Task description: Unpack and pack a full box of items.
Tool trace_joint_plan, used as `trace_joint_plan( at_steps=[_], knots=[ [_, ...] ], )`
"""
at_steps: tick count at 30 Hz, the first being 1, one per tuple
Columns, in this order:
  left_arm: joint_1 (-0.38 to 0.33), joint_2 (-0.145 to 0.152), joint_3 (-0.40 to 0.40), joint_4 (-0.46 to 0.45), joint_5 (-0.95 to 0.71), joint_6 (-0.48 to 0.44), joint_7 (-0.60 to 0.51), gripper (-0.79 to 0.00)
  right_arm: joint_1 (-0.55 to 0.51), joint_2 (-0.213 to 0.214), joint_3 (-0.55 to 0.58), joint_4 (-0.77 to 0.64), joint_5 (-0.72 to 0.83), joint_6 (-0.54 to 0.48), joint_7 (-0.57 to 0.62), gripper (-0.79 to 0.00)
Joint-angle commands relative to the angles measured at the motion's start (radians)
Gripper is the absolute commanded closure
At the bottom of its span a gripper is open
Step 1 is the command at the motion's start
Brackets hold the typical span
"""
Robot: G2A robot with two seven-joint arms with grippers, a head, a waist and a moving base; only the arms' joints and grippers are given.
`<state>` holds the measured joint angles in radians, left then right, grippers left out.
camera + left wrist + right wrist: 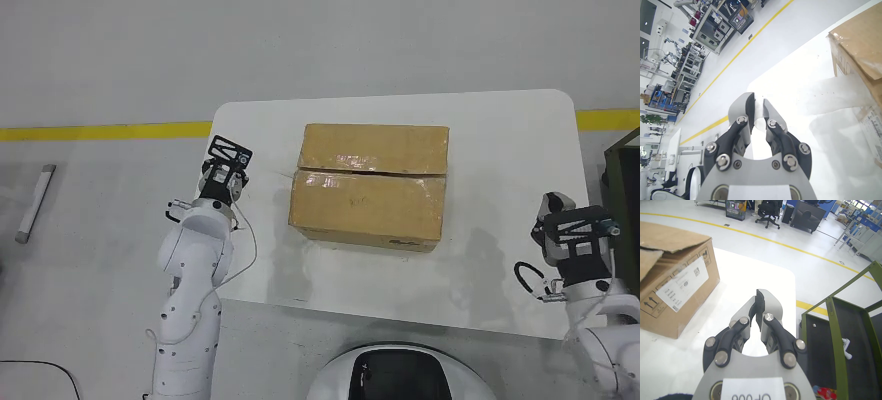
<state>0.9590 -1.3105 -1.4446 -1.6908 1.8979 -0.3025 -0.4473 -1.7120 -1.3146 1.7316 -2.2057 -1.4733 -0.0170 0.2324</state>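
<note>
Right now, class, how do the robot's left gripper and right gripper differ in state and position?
The left gripper has a narrow gap between its fingers; on the right gripper the pads meet. The left gripper sits off the cardboard box's left end, the right gripper by the green cart. Both are empty and clear of the box.

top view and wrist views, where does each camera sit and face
Top view: above the arms, looking down at table and cardboard box; both arms, left gripper and right gripper show.
Left wrist view: on that wrist, facing past its open fingers across the table to the box.
Right wrist view: on that wrist, facing past its shut fingers to the box and green cart.
All three share box and table.
</note>
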Motion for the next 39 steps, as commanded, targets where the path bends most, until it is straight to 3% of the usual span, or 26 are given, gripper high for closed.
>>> trace_joint_plan(
  at_steps=[1,9,18,27,32,39],
  knots=[
    [0.005,0.003,-0.005,-0.008,0.005,-0.019,-0.001,-0.785,0.022,0.000,-0.007,-0.016,0.039,-0.012,0.004,0.000],
    [0.022,0.014,-0.022,-0.015,0.040,-0.075,0.005,-0.785,0.131,0.002,-0.097,-0.032,0.164,-0.128,0.046,0.000],
    [0.047,0.030,-0.067,-0.046,0.076,-0.137,0.001,-0.785,0.160,0.013,-0.227,0.007,0.078,-0.300,0.157,0.000],
    [0.042,0.033,-0.070,-0.131,0.004,-0.157,0.007,-0.785,0.151,0.018,-0.231,0.007,0.051,-0.273,0.204,0.000],
    [-0.011,0.018,0.032,-0.177,-0.124,-0.151,0.022,-0.785,0.135,0.019,-0.174,-0.016,0.058,-0.181,0.189,0.000],
    [-0.105,-0.018,0.290,-0.186,-0.275,-0.156,0.032,-0.785,0.063,0.022,-0.051,-0.048,0.060,-0.095,0.178,0.000]
  ],
)
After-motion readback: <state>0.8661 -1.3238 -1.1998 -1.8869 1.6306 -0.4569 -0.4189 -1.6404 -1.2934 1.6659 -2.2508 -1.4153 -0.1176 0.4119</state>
